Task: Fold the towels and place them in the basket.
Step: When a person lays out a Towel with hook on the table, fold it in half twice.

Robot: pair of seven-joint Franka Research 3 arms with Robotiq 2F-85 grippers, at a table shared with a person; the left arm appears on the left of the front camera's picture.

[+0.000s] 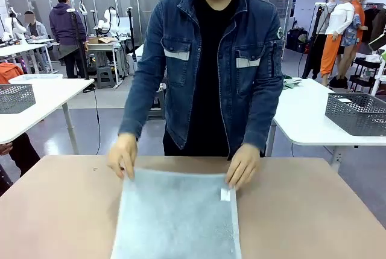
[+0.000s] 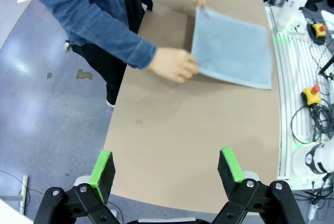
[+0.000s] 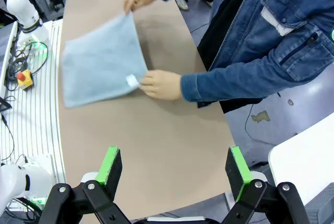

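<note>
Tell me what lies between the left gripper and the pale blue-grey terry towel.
Bare tan tabletop, seen in the left wrist view. The open left gripper sits apart from the pale blue-grey terry towel, whose near corner a person's hand holds.

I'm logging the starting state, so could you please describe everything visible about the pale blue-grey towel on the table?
The pale blue-grey towel is a rectangular, terry-looking cloth, spread open and unfolded on the tan table. A small white label sits near one far corner. One of the person's hands holds one far corner, the other hand the corner by the label.
</note>
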